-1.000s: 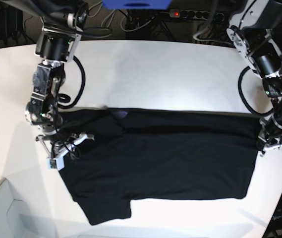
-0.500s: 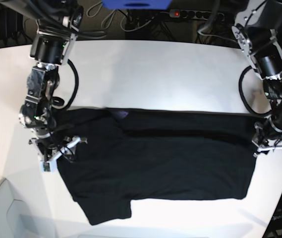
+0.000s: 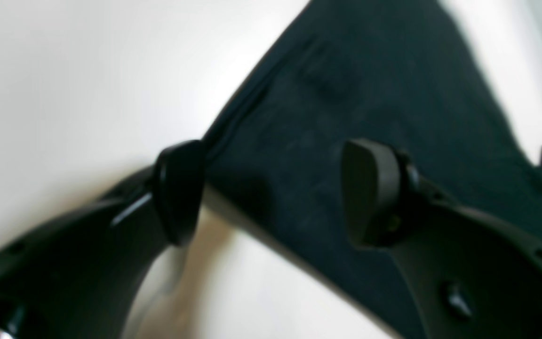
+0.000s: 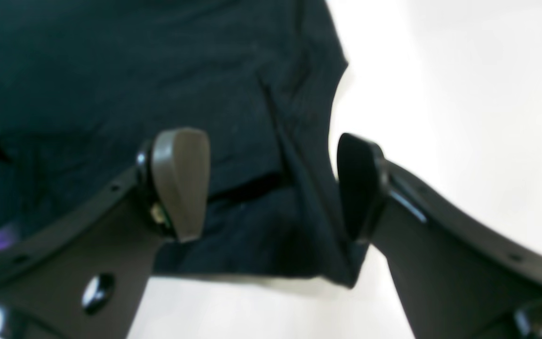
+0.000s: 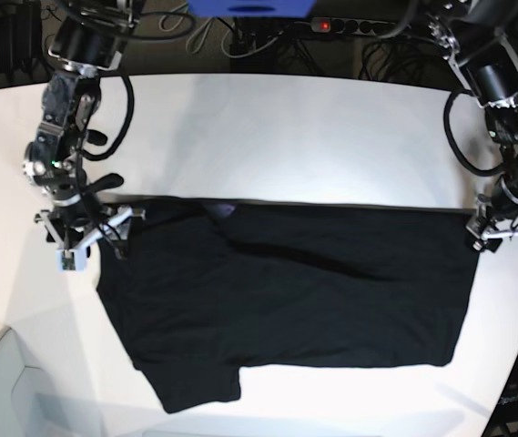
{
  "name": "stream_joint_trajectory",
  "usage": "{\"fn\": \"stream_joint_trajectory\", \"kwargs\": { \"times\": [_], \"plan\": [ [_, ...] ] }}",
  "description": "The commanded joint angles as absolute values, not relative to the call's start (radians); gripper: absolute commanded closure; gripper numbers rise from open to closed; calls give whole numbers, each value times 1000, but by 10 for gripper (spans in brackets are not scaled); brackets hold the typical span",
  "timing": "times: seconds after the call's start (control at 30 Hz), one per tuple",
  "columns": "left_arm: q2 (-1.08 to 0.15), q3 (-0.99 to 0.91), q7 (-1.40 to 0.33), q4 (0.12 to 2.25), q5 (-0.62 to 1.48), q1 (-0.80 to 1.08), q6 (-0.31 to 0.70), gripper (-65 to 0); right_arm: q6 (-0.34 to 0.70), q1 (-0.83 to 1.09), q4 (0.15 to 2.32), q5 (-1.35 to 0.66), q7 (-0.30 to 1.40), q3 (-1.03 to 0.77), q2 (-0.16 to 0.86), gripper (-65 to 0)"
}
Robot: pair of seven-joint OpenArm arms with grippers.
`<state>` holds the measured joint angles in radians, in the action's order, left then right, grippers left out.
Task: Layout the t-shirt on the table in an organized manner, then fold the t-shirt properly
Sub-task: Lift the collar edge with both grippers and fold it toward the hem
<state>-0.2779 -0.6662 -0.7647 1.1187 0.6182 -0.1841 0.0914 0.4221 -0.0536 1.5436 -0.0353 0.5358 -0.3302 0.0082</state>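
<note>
White table (image 5: 313, 137) bears black t-shirt (image 5: 313, 291); cables apparently behind.

Spread flat across the near half of the table (image 5: 286, 137), the t-shirt (image 5: 295, 291), long side running left to right, one sleeve jutting toward the near edge at lower left. Right gripper (image 5: 90, 232) over the shirt's far left corner, left gripper (image 5: 509, 232) at its far right corner, possibly just above the cloth. Behind the table, cables (image 5: 268, 36).
</note>
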Motion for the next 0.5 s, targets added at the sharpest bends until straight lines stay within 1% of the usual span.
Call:
{"fn": "stream_joint_trajectory", "kwargs": {
  "times": [0.0, 0.13, 0.27, 0.3, 0.33, 0.37, 0.4, 0.47],
  "plan": [
    [-300, -668, -740, 1112, 630, -203, 97, -435, 421, -56, 1560, -48, 516, -331, 15, -431],
    [-302, -657, -662, 1052, 628, -202, 97, -435, 421, -39, 1560, -48, 516, -331, 15, -431],
    [-302, -654, -634, 1004, 628, -209, 97, -434, 421, -36, 1560, -45, 516, -331, 15, -431],
    [-303, -645, -633, 998, 628, -209, 97, -432, 421, -36, 1560, -44, 516, -337, 16, -431],
    [-305, -624, -631, 995, 628, -209, 97, -416, 421, -36, 1558, -44, 516, -354, 22, -431],
    [-317, -605, -631, 995, 628, -209, 97, -380, 421, -36, 1554, -47, 516, -369, 25, -431],
    [-321, -585, -630, 993, 628, -209, 97, -329, 424, -36, 1541, -48, 516, -378, 27, -431],
    [-328, -556, -618, 992, 628, -211, 97, -201, 426, -38, 1515, -50, 516, -389, 31, -433]
  ]
}}
